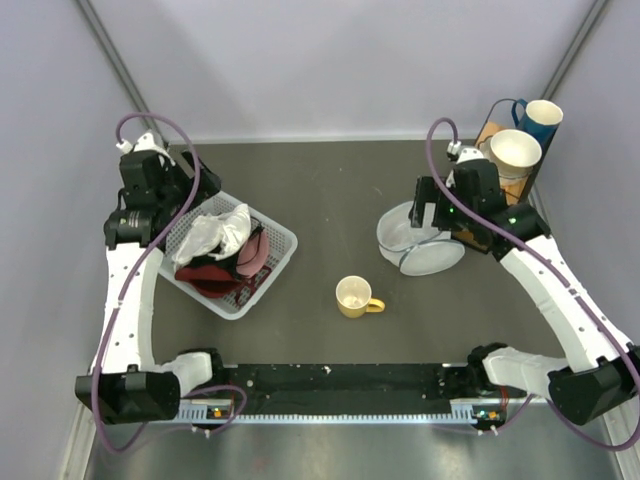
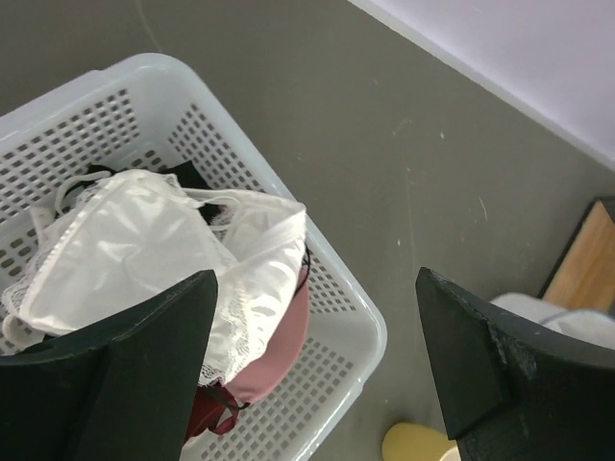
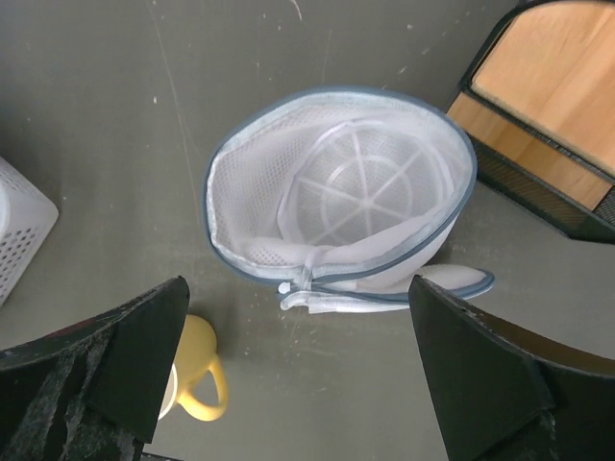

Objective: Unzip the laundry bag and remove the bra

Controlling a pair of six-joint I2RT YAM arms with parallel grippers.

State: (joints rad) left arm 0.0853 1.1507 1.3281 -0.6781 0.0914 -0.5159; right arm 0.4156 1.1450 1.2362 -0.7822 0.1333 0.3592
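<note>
The bag (image 3: 356, 182) lay unzipped on the right side of the desk (image 1: 330, 190), its mouth gaping and a ribbed disc showing inside. The right end effector (image 3: 296, 285) hung above it, jaws wide, empty. The left end effector (image 2: 315, 283), also wide and empty, hung over the basket (image 2: 370, 331), where a white bra (image 2: 125, 250) lay on darker garments.

Left hand (image 2: 314, 277), right hand (image 3: 298, 283): wide open
</note>
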